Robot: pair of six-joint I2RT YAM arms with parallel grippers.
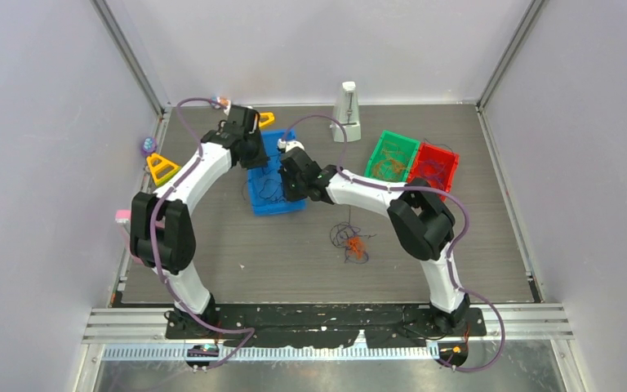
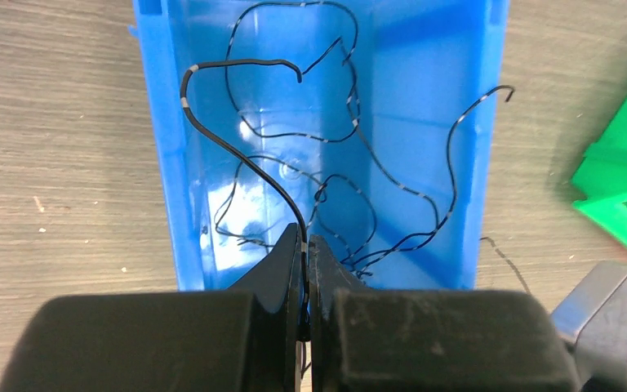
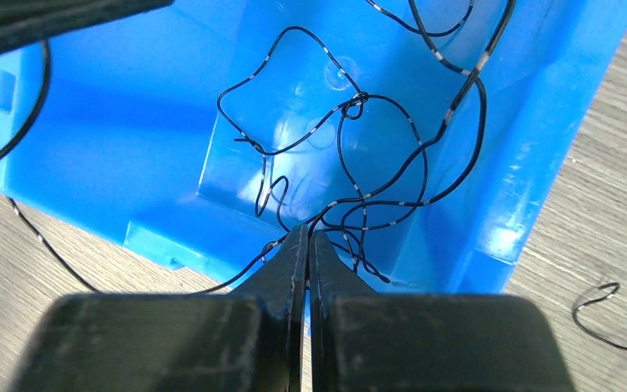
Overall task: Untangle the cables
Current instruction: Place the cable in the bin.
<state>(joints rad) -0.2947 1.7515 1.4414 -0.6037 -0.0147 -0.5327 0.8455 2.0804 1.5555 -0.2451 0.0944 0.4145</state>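
Thin black cables (image 2: 326, 139) with pale bands loop loosely inside a blue bin (image 2: 163, 163). My left gripper (image 2: 305, 242) hangs over the bin's back half, shut on one black cable (image 2: 237, 155) that rises from its tips in a tall curl. My right gripper (image 3: 308, 233) is over the same blue bin (image 3: 106, 155), shut with a black cable (image 3: 351, 196) running into its tips. In the top view both grippers, left (image 1: 255, 155) and right (image 1: 288, 181), meet over the blue bin (image 1: 261, 204). A small clump of orange and dark cables (image 1: 351, 242) lies on the table.
A green bin (image 1: 392, 157) and a red bin (image 1: 434, 167), both holding thin strands, stand at the back right. A grey metronome-shaped object (image 1: 347, 110) is behind them. A yellow triangle sits at the left edge. A loose black strand (image 3: 612, 314) lies beside the blue bin.
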